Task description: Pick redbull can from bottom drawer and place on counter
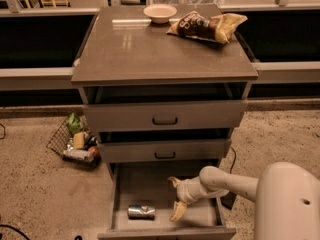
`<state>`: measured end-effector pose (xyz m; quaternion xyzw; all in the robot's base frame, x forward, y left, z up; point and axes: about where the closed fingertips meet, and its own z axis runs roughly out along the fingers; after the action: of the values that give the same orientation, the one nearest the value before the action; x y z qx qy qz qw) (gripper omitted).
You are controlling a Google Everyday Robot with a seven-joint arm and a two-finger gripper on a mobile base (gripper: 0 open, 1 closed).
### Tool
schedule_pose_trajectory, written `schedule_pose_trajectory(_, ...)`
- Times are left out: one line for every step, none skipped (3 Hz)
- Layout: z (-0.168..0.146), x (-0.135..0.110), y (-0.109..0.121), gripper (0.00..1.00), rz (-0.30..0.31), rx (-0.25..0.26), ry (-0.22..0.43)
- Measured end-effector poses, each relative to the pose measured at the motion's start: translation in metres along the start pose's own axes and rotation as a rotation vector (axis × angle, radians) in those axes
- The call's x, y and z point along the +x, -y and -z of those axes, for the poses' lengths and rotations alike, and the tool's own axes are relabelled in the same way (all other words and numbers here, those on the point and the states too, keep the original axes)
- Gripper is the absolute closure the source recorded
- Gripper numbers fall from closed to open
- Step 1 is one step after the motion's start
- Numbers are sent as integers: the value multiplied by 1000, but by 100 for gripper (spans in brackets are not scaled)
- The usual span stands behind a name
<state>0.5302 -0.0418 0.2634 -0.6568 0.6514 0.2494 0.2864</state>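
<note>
Silvery redbull can (141, 212) lies on its side in the bottom drawer (150, 184), long axis crosswise, near and left of my gripper (176, 198), jaws spread, empty.

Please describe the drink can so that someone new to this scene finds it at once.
Find the grey cabinet with the glossy counter; its bottom drawer stands open. On the drawer floor, front left, the redbull can lies on its side, left of the open claw. It is the only silvery thing there.
</note>
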Motion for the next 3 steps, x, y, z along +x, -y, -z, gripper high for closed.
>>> schedule_pose_trajectory(-40,13,6,0,-3,-16,-29)
schedule_pose_trajectory(-70,18,13,0,12,-11,-22)
schedule_pose_trajectory(-97,16,18,0,43,6,-2)
